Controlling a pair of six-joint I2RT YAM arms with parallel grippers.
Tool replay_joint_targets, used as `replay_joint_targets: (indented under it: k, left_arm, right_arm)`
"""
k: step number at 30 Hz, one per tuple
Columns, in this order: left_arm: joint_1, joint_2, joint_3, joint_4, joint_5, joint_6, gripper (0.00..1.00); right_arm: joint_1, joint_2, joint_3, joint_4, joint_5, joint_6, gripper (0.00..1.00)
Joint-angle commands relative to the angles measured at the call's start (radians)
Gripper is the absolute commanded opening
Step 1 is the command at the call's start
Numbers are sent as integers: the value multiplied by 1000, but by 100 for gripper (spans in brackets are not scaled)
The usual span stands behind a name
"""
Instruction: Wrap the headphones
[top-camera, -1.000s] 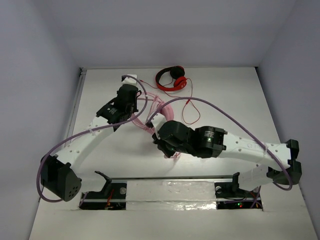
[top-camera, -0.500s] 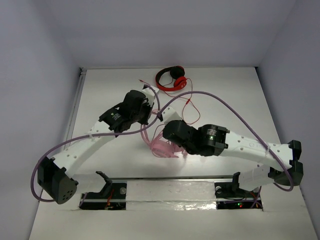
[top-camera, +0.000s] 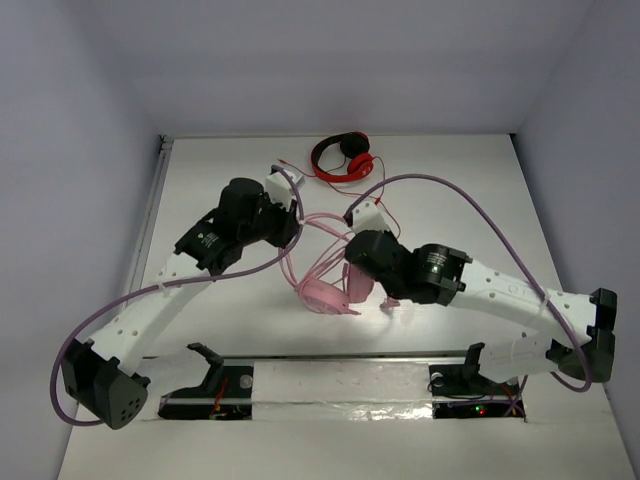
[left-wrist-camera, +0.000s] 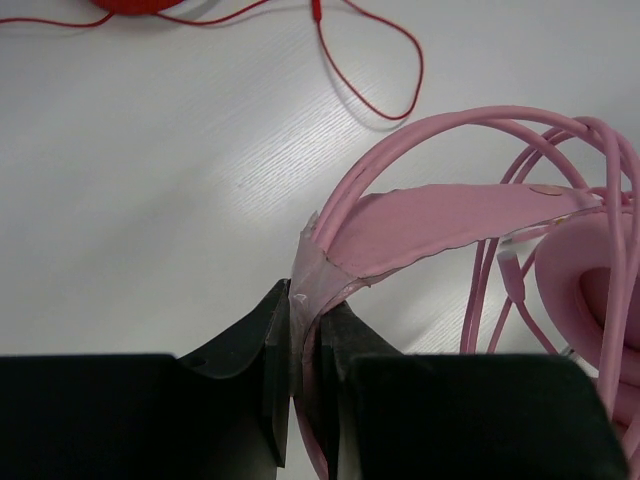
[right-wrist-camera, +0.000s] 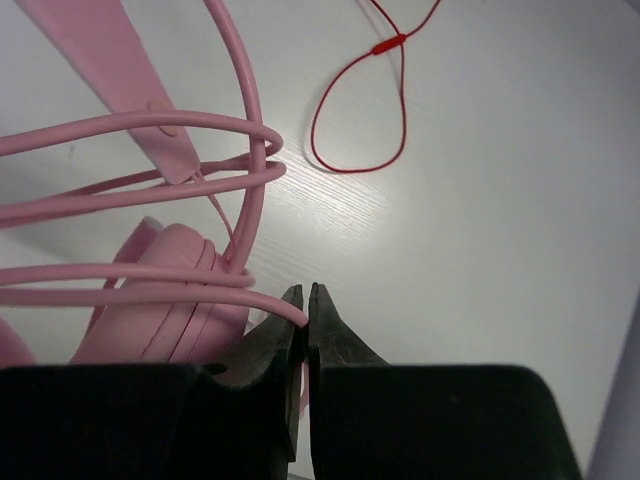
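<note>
Left gripper (left-wrist-camera: 305, 312) is pinched tight on the pink headband (left-wrist-camera: 450, 222) of the headphones (top-camera: 325, 292), its black jaws pressed onto the pale, translucent end of the band. Right gripper (right-wrist-camera: 306, 300) is likewise nipped shut, here on the thin pink cable (right-wrist-camera: 150, 125). That cable leaves the jaws to the left and runs in several loose loops over and beside a round pink ear cup (right-wrist-camera: 160, 290).

From above, the headphones sit between the two arms, around the middle of the surface (top-camera: 460, 180), with the ear cups low (whether they rest on it or hang just clear I cannot tell). The surface is white with a faint wood grain, and pale grey-lavender walls (top-camera: 330, 60) close it in on three sides. Near the far edge lie smaller red-and-black headphones (top-camera: 342, 158). Their red cable (right-wrist-camera: 388, 45) trails toward the middle in a loop, apart from the pink cable.
</note>
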Motion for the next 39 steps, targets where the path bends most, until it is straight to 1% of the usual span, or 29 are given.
replay_joint_targets:
  k: [1,3,4,5,6,7,9,10,11,12,13,14,15,17,18,19,21,22,23,26,27,30,34,37,39]
  left_arm:
    - [62,-66,14,131,258,-30,0]
    - [80,-72,14,147,344,-39,0]
    - [89,-72,15,157,368,-48,0]
    - [106,-72,17,164,396,-51,0]
    - [106,-69,15,171,452,-57,0]
    - [125,-70,11,205,483,-66,0]
    - [165,-75,-3,239,564,-102,0]
    - [181,-78,-9,277,594,-117,0]
    - [203,-78,-17,295,620,-146,0]
    - [203,-79,-20,311,667,-157,0]
    - [214,-78,-21,335,684,-169,0]
    - [214,-78,-21,343,689,-180,0]
    - [223,-78,-21,349,698,-201,0]
    - [234,-79,-20,390,698,-230,0]
    - [234,-82,-18,406,704,-272,0]
    - [246,-84,-18,429,698,-295,0]
    - [246,-89,-2,434,645,-318,0]
    - [246,-93,2,455,622,-358,0]
    - [258,-101,6,475,611,-381,0]
    - [267,-113,23,498,591,-459,0]
    - [267,-115,31,498,583,-473,0]
    - [267,-112,67,486,571,-514,0]
    - [267,-92,112,420,545,-548,0]
    - [267,-82,134,392,530,-567,0]
    - [267,-82,134,403,546,-580,0]
  right_arm:
    - [-98,-52,-66,220,-95,5,6]
    - [-156,-68,-100,290,-197,-4,9]
    - [-202,-82,-129,356,-281,-4,10]
    - [-224,-88,-143,389,-315,-10,11]
    - [-244,-94,-158,424,-358,-13,13]
    - [-261,-105,-178,489,-421,-13,15]
    - [-296,-111,-186,542,-474,8,18]
    - [-296,-124,-195,603,-516,14,19]
    - [-322,-130,-218,634,-535,33,20]
    - [-331,-137,-235,671,-561,39,23]
    - [-331,-145,-253,741,-598,45,24]
    - [-348,-159,-291,769,-613,62,24]
    - [-373,-165,-308,795,-630,73,27]
    - [-393,-173,-336,849,-667,99,29]
    - [-393,-185,-371,873,-681,105,33]
    - [-409,-190,-388,904,-708,113,33]
    - [-423,-191,-429,950,-724,139,35]
    - [-433,-191,-445,982,-722,146,37]
    - [-433,-191,-475,1001,-725,162,40]
    - [-445,-196,-517,1079,-742,183,42]
    - [-454,-197,-529,1096,-747,183,46]
    - [-454,-179,-555,1154,-782,177,51]
    - [-454,-167,-575,1220,-749,159,52]
    - [-454,-171,-577,1223,-704,136,53]
    - [-454,-177,-582,1219,-687,122,54]
